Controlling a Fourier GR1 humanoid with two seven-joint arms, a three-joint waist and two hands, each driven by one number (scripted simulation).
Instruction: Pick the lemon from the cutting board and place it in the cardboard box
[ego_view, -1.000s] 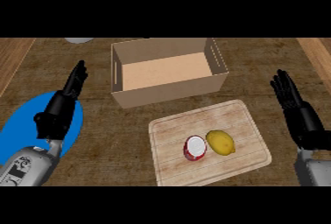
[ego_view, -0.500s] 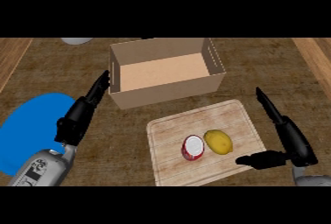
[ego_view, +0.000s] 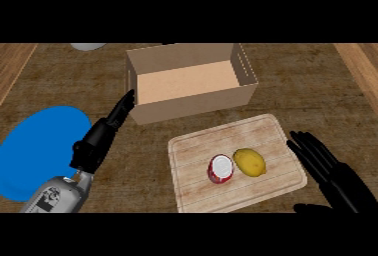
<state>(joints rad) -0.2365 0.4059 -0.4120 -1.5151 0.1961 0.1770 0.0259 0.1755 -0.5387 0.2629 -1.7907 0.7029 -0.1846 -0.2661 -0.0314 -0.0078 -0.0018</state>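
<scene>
Right robot hand (ego_view: 332, 172), fingers spread and holding nothing, now lowered beside the cutting board (ego_view: 199, 192), lemon (ego_view: 250, 162) lying just left of it, ungrasped; left robot hand (ego_view: 102, 136), straight-fingered, extends toward the cardboard box (ego_view: 193, 102); grasp judged imminent.

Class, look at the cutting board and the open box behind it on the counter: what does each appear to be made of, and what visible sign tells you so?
Cutting board: looks like pale wood, matt, with grain streaks and parallel plank lines across its top.
Box: looks like cardboard, plain tan and dull, with thin upright walls around its open top.
</scene>
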